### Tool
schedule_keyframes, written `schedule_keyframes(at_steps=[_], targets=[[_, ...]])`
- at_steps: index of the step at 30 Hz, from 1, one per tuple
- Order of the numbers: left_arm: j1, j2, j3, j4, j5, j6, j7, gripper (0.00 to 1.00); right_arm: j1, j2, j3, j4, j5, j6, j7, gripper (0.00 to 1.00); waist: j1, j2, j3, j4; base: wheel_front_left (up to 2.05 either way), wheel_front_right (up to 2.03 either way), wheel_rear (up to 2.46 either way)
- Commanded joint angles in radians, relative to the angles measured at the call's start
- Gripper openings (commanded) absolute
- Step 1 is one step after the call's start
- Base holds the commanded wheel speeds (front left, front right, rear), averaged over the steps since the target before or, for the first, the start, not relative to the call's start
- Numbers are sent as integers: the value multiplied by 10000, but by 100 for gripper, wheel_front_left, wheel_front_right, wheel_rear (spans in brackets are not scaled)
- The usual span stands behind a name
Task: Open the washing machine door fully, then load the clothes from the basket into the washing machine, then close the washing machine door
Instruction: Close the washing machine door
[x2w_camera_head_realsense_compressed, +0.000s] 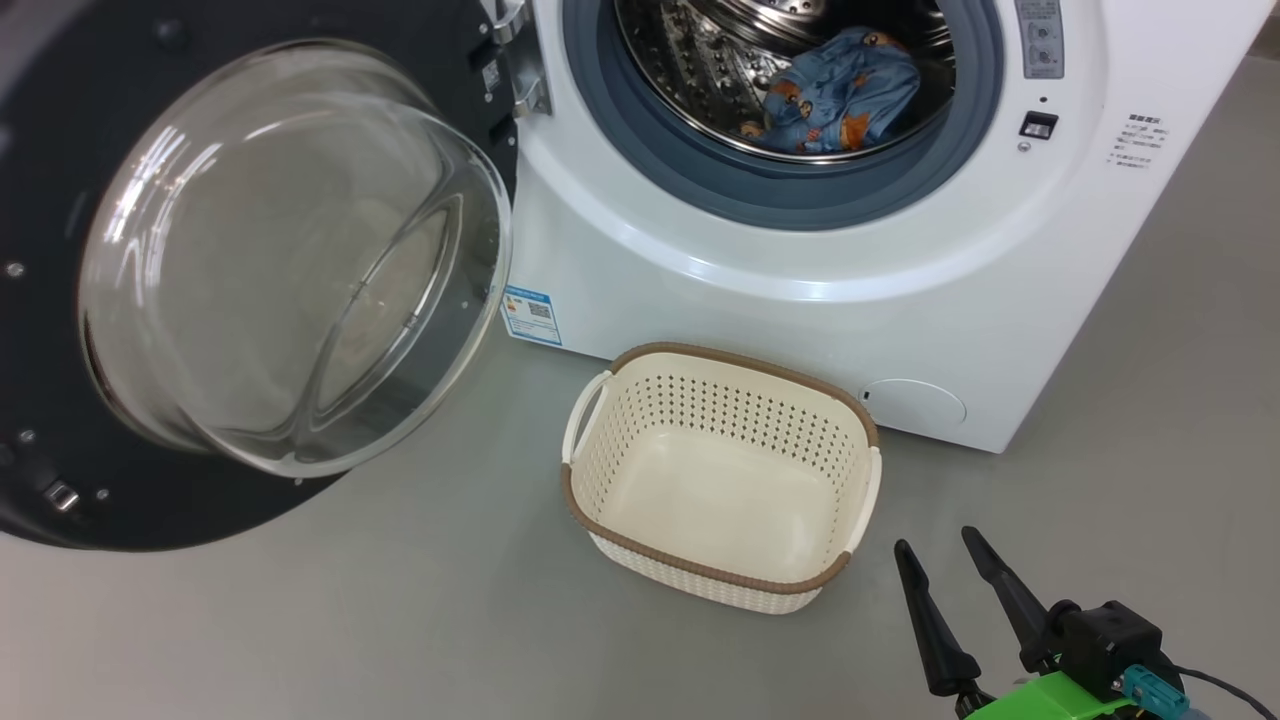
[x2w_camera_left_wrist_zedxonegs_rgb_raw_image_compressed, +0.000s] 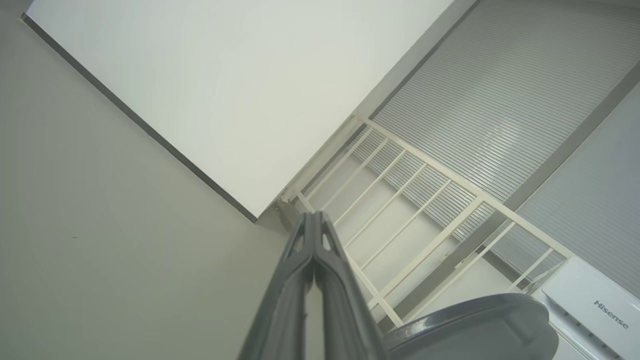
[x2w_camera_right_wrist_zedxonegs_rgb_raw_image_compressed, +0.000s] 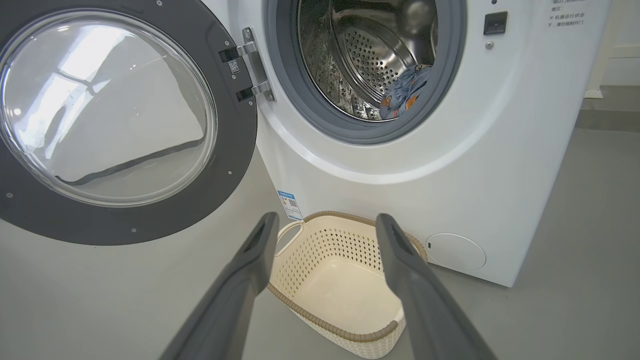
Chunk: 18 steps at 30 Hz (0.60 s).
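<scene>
The white washing machine (x2w_camera_head_realsense_compressed: 800, 300) (x2w_camera_right_wrist_zedxonegs_rgb_raw_image_compressed: 475, 150) stands with its door (x2w_camera_head_realsense_compressed: 60, 330) (x2w_camera_right_wrist_zedxonegs_rgb_raw_image_compressed: 115, 220) swung wide open to the left, glass bowl bulging outward. The light-blue printed clothes (x2w_camera_head_realsense_compressed: 840, 95) (x2w_camera_right_wrist_zedxonegs_rgb_raw_image_compressed: 405, 92) lie inside the steel drum. On the floor in front sits the cream basket (x2w_camera_head_realsense_compressed: 720, 480) (x2w_camera_right_wrist_zedxonegs_rgb_raw_image_compressed: 340, 280) with nothing in it. My right gripper (x2w_camera_head_realsense_compressed: 935, 545) (x2w_camera_right_wrist_zedxonegs_rgb_raw_image_compressed: 325, 222) hangs open and holds nothing, just right of and nearer than the basket. My left gripper (x2w_camera_left_wrist_zedxonegs_rgb_raw_image_compressed: 314, 216) is shut with nothing between its fingers, pointing away toward a white panel and a railing.
Grey floor spreads around the machine and basket. In the left wrist view a white railing (x2w_camera_left_wrist_zedxonegs_rgb_raw_image_compressed: 425, 200), ribbed grey blinds (x2w_camera_left_wrist_zedxonegs_rgb_raw_image_compressed: 500, 100), a white Hisense appliance (x2w_camera_left_wrist_zedxonegs_rgb_raw_image_compressed: 595, 305) and the rounded dark door rim (x2w_camera_left_wrist_zedxonegs_rgb_raw_image_compressed: 475, 325) appear.
</scene>
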Motion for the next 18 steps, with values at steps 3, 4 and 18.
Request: schedule_keyframes(at_steps=[3,4,18], targets=[[-663,1045,349,373,-958,-90,848,0,-226,-106,288,-275,-69,27,-49,100,0,0,90,-145,0,0,0],[-803,1251,399,580,-1275,-92,1075,0,-226,-124,292,-289,-70,27,-49,100,0,0,125,-175,0,0,0],[-2064,2697,557,2660,-4536,-98,4059,0,-358,-544,289,-481,-122,27,-49,100,0,0,768,-544,0,0,0]])
